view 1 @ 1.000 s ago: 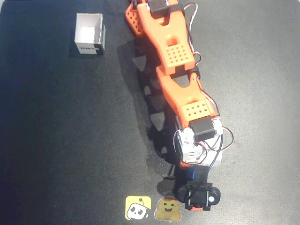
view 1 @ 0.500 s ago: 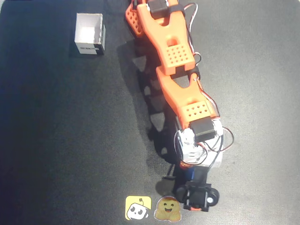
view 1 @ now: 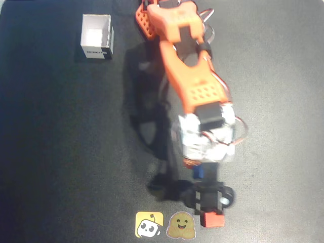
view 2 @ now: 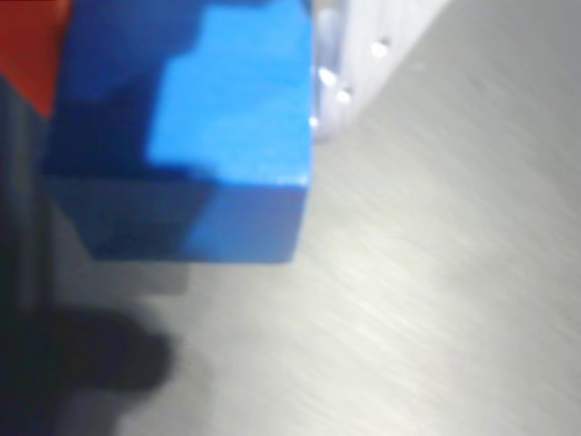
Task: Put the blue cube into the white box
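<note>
The blue cube [view 2: 227, 136] sits large and close in the wrist view, held clear of the table, and my gripper [view 2: 186, 118] is shut on it. A pale finger [view 2: 349, 54] presses its right side and an orange-red finger is at its upper left. From overhead, a sliver of the blue cube [view 1: 198, 173] peeks out under the orange arm near the bottom centre. The gripper's jaws are hidden there beneath the wrist. The white box [view 1: 96, 36] stands open-topped at the far upper left, well away from the arm. A red cube [view 1: 212, 218] rests on the table just below the black camera mount [view 1: 212, 195].
Two stickers, a yellow one [view 1: 149, 224] and a brown smiling one [view 1: 181, 225], lie flat at the bottom edge left of the red cube. The dark mat [view 1: 76, 142] stretches bare between the arm and the box.
The arm has risen and drawn back toward the top of the picture, carrying the blue cube. The red cube, earlier under the camera mount, now lies uncovered.
</note>
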